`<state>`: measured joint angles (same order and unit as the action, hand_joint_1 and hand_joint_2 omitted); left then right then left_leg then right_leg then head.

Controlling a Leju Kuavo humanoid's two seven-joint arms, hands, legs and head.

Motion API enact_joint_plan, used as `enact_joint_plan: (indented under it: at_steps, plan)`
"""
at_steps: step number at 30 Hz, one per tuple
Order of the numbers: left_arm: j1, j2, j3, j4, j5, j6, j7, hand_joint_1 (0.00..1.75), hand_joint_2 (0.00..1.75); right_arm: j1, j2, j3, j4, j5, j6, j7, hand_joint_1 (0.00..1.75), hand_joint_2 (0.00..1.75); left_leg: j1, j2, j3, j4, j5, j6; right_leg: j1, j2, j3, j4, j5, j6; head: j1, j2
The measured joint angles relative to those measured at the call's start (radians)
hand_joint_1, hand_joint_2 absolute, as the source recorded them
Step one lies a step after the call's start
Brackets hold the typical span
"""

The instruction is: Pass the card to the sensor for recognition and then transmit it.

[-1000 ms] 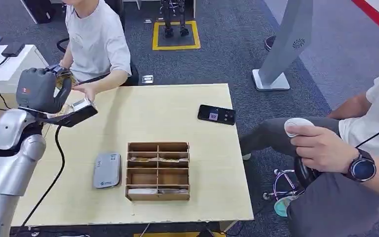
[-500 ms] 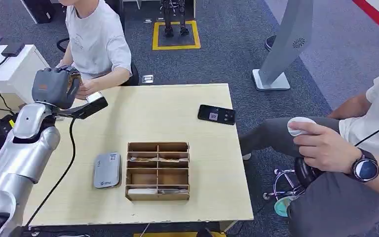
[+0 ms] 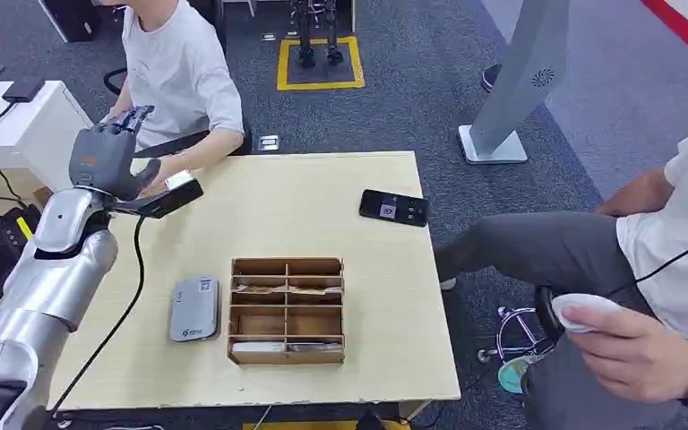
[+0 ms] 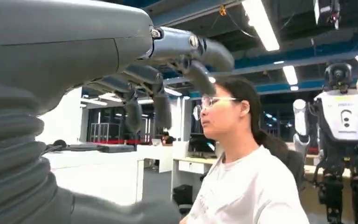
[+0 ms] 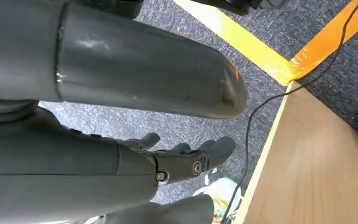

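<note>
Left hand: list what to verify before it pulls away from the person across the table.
1. Left hand empty: ok. The left wrist view shows its fingers apart with nothing between them.
2. Card handed over: cannot tell. The pale flat thing by the person's hand is the top of the left wrist camera, not the card.
3. Way back over the table: ok. The grey card reader and the wooden divided box lie low, apart from the arm.
4. Black cable under the left arm: cannot tell whether it will snag.
5. Right hand: ok. It hangs over the carpet beside the table, holding nothing.
</note>
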<state>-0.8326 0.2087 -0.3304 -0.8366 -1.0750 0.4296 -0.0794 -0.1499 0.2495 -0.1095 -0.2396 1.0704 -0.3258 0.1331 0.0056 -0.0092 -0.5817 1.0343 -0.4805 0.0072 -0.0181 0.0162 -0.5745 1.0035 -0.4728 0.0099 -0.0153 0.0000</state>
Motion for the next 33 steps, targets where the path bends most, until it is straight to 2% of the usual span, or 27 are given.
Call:
enact_joint_plan:
  at_steps: [6, 7, 8, 9, 11, 14, 17, 19, 21, 23, 25, 27, 30, 31, 33]
  plan:
    - [0.025, 0.008, 0.0, -0.01, 0.006, 0.034, -0.002, 0.0, 1.75, 0.0, 0.0, 0.002, 0.0, -0.007, -0.005, 0.0, 0.0, 0.0, 0.0, 0.0, 0.0, 0.0, 0.0, 0.0, 0.0, 0.0, 0.0, 0.0, 0.0, 0.0, 0.0, 0.0]
    - [0.052, 0.018, 0.0, -0.019, 0.012, 0.065, 0.013, 0.0, 1.75, 0.0, 0.0, 0.003, 0.0, -0.013, -0.006, 0.002, 0.0, 0.0, 0.0, 0.0, 0.0, 0.0, 0.0, 0.0, 0.0, 0.0, 0.0, 0.0, 0.0, 0.0, 0.0, 0.0]
    - [0.103, 0.054, 0.017, -0.033, 0.047, 0.127, 0.018, 0.0, 1.75, 0.001, 0.0, 0.003, 0.0, -0.026, -0.014, 0.005, 0.0, 0.0, 0.0, 0.003, 0.0, 0.0, 0.0, 0.0, 0.0, 0.003, -0.001, 0.001, 0.0, 0.0, 0.0, 0.0]
    - [0.129, 0.074, 0.035, -0.041, 0.076, 0.152, 0.005, 0.0, 1.75, 0.001, 0.0, 0.003, 0.001, -0.037, -0.02, 0.003, 0.0, 0.0, 0.0, 0.004, 0.0, -0.001, 0.0, 0.0, 0.0, 0.004, -0.001, 0.001, 0.0, 0.0, 0.0, 0.0]
    - [0.187, 0.117, 0.085, -0.07, 0.137, 0.19, -0.018, 0.0, 1.75, 0.004, 0.0, 0.0, 0.002, -0.076, -0.043, -0.007, 0.0, 0.0, 0.001, 0.006, 0.0, -0.001, -0.001, -0.001, 0.0, 0.006, -0.002, 0.001, 0.0, -0.001, 0.0, 0.0]
    - [0.321, 0.201, 0.209, -0.153, 0.252, 0.215, -0.062, 0.0, 1.75, 0.015, -0.004, -0.028, 0.004, -0.131, -0.093, -0.027, 0.0, 0.0, 0.002, 0.013, 0.001, -0.003, -0.003, -0.003, 0.0, 0.013, -0.003, 0.001, -0.001, -0.001, 0.0, 0.0]
    - [0.475, 0.264, 0.388, -0.248, 0.362, 0.208, -0.123, 0.0, 1.75, 0.042, -0.008, -0.049, 0.006, -0.166, -0.13, -0.034, 0.0, 0.0, 0.003, 0.014, 0.001, -0.003, -0.004, -0.004, 0.001, 0.015, -0.004, 0.001, -0.003, -0.004, -0.001, 0.0]
    - [0.587, 0.288, 0.512, -0.31, 0.411, 0.189, -0.147, 0.0, 1.75, 0.059, -0.011, -0.068, 0.006, -0.198, -0.157, -0.051, 0.0, 0.0, 0.003, 0.015, 0.001, -0.003, -0.006, -0.006, 0.002, 0.015, -0.004, 0.001, -0.004, -0.006, 0.0, 0.0]
    - [0.708, 0.298, 0.677, -0.365, 0.416, 0.131, -0.191, 0.0, 1.75, 0.08, -0.014, -0.096, 0.006, -0.236, -0.196, -0.083, 0.0, 0.0, 0.003, 0.017, 0.002, -0.003, -0.008, -0.005, 0.002, 0.017, -0.004, 0.001, -0.006, -0.007, -0.001, 0.0]
    - [0.793, 0.295, 0.829, -0.388, 0.377, 0.072, -0.237, 0.0, 1.75, 0.098, -0.019, -0.124, 0.006, -0.271, -0.222, -0.107, 0.0, 0.0, 0.004, 0.016, 0.001, -0.003, -0.009, -0.005, 0.003, 0.017, -0.004, 0.0, -0.006, -0.007, -0.002, 0.0]
    - [0.846, 0.281, 1.001, -0.393, 0.328, 0.002, -0.309, 0.0, 1.75, 0.115, -0.032, -0.157, 0.007, -0.293, -0.239, -0.132, 0.0, 0.0, 0.005, 0.014, 0.001, -0.003, -0.01, -0.005, 0.003, 0.015, -0.004, 0.0, -0.009, -0.005, -0.002, 0.0]
    - [0.873, 0.264, 1.129, -0.393, 0.301, -0.026, -0.347, 0.0, 1.75, 0.131, -0.041, -0.179, 0.008, -0.299, -0.244, -0.141, 0.0, 0.0, 0.005, 0.012, 0.0, -0.003, -0.01, -0.005, 0.003, 0.012, -0.003, 0.0, -0.009, -0.005, -0.002, 0.0]
    - [0.891, 0.23, 1.295, -0.392, 0.219, -0.085, -0.33, 0.0, 1.75, 0.146, -0.059, -0.212, 0.008, -0.317, -0.259, -0.134, 0.0, 0.0, 0.004, 0.01, 0.0, -0.003, -0.01, -0.004, 0.003, 0.01, -0.001, 0.0, -0.009, -0.005, -0.001, 0.0]
    - [0.887, 0.207, 1.367, -0.386, 0.218, -0.105, -0.341, 0.0, 1.75, 0.153, -0.069, -0.224, 0.008, -0.328, -0.258, -0.133, 0.0, 0.0, 0.004, 0.01, 0.001, -0.003, -0.011, -0.004, 0.003, 0.01, 0.0, 0.0, -0.009, -0.005, -0.001, 0.0]
    - [0.876, 0.154, 1.498, -0.349, 0.181, -0.107, -0.352, 0.0, 1.75, 0.172, -0.095, -0.258, 0.007, -0.354, -0.248, -0.132, 0.0, 0.0, 0.002, 0.009, 0.003, -0.003, -0.012, -0.003, 0.002, 0.009, 0.002, -0.001, -0.01, -0.004, -0.001, 0.0]
